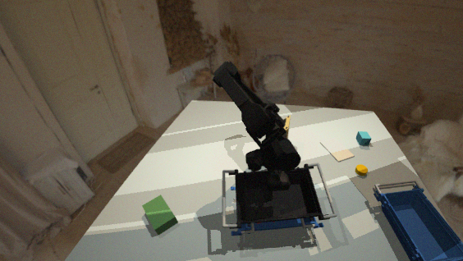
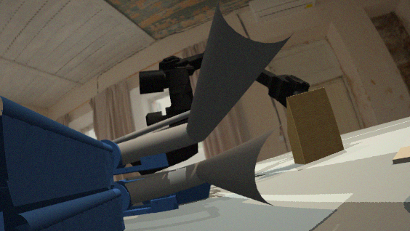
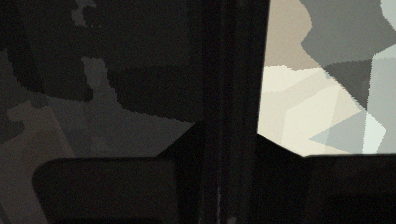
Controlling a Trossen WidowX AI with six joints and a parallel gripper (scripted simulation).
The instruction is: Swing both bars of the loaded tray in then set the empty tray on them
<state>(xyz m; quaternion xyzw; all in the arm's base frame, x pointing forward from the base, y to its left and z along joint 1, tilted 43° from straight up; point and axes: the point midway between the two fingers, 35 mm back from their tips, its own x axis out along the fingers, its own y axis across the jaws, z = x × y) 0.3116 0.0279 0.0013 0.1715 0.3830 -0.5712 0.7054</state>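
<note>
In the top view the gripper pinches the near-upright wall of the black tray, with the tray's body spreading toward six o'clock from that grip and its long axis running about nine to three. The coming move seems to turn on how that body sits over the blue tray beneath it — its edge peeks out at six o'clock, while its load and most of its bars are hidden, so I cannot tell whether the black tray touches them. Counted: one black tray, two blue trays, one green block at eight o'clock, one teal cube at two, one yellow disc at three, one tan tile also near three. The other blue tray stands at four o'clock — well apart. Levelling over the bars before release looks like the care needed.
</note>
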